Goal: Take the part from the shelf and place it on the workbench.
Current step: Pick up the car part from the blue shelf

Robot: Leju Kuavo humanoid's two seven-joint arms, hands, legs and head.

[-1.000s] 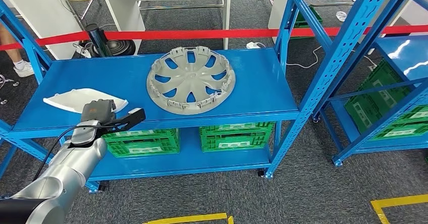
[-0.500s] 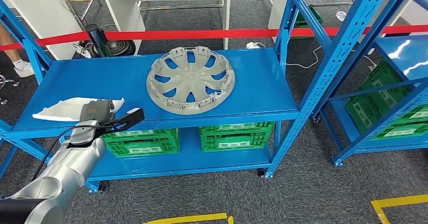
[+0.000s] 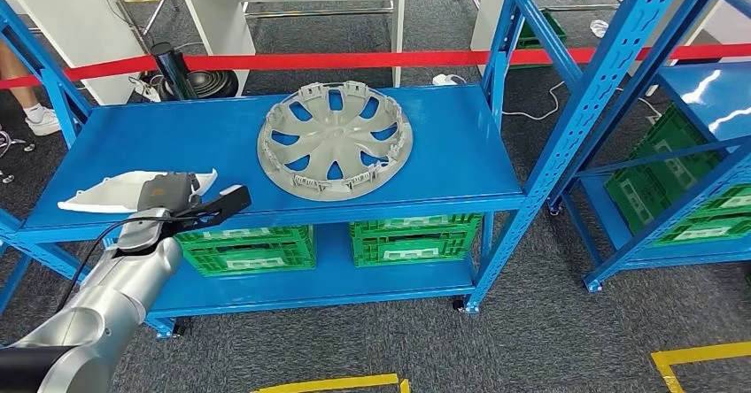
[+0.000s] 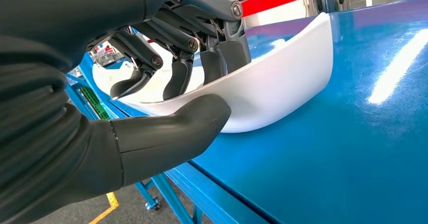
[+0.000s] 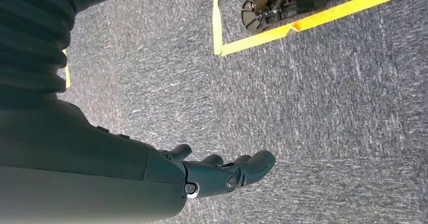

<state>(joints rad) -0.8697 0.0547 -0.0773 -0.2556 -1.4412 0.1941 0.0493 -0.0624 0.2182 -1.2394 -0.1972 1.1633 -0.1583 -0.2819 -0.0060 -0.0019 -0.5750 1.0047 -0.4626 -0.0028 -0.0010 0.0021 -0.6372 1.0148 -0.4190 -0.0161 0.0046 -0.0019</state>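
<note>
At the front left corner of the blue shelf (image 3: 425, 158), the left hand (image 3: 168, 200) grips the white plastic part (image 3: 97, 195). Its dark fingers (image 4: 176, 75) curl over the part's rim into the hollow, and the thick thumb (image 4: 171, 133) presses against the outer wall from below, pinching the edge. The part's far end looks to rest on the shelf surface. A grey wheel cover (image 3: 335, 140) lies near the shelf's middle, well apart from the part. The right hand (image 5: 212, 171) hangs over grey carpet, fingers loosely spread, holding nothing.
</note>
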